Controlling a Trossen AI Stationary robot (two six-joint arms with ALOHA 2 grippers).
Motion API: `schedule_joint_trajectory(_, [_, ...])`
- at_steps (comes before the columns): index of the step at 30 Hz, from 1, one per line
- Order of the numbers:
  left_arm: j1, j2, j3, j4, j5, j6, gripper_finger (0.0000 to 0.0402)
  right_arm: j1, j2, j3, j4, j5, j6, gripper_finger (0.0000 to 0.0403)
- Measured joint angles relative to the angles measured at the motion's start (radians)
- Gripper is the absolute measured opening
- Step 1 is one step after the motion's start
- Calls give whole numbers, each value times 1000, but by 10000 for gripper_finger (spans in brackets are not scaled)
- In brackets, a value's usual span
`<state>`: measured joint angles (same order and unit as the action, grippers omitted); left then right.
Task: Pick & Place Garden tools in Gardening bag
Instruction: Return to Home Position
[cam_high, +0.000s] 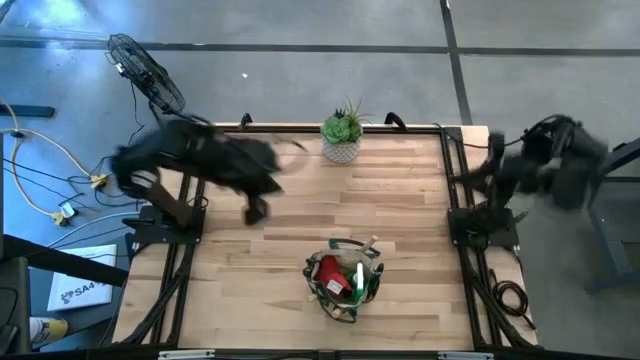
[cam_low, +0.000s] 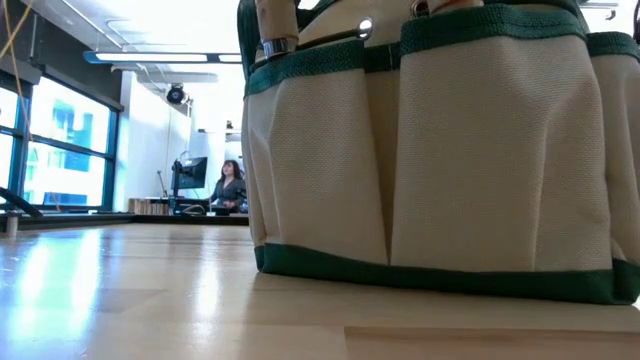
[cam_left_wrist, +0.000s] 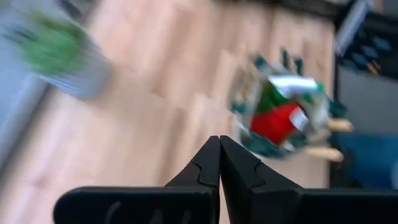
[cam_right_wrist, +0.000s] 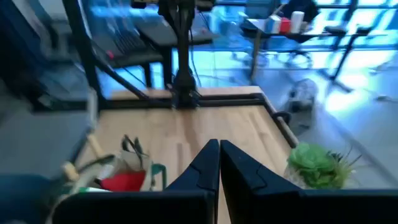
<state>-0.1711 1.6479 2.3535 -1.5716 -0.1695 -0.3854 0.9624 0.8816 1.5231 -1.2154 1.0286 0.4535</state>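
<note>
The gardening bag (cam_high: 343, 281) stands upright on its base near the table's front middle. It holds a red glove-like item (cam_high: 331, 271), a green spray bottle (cam_high: 356, 280) and wooden-handled tools (cam_high: 368, 246). It fills the right part of the low view (cam_low: 440, 150) and shows in both wrist views (cam_left_wrist: 283, 112) (cam_right_wrist: 127, 171). My left gripper (cam_high: 254, 212) is shut and empty above the table's left half, far-left of the bag; its fingers meet in its wrist view (cam_left_wrist: 219, 152). My right gripper (cam_high: 493, 148) is shut and empty at the table's far right edge; its wrist view (cam_right_wrist: 219, 155) shows closed fingers.
A green succulent in a white pot (cam_high: 342, 134) stands at the table's far edge, middle. A fan (cam_high: 148, 72) and cables (cam_high: 45, 170) lie on the floor to the left. Bare wood lies between the bag and the pot. A person (cam_low: 228, 187) sits far behind the table.
</note>
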Motion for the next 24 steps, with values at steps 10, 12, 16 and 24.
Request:
schedule_joint_trajectory(10, [0,-423,-170,9,-363,153,0,67,-588,-445,174,27,-55,4])
schedule_joint_trajectory(12, [1,-508,-263,48,-367,153,0,88,-697,-580,284,-11,-126,4])
schedule_joint_trajectory(16, [0,-696,-532,257,-303,172,0,126,-877,-819,606,-73,-329,4])
schedule_joint_trajectory(24, [1,-1120,-1315,933,-197,334,0,137,-834,-1029,813,-187,-384,4])
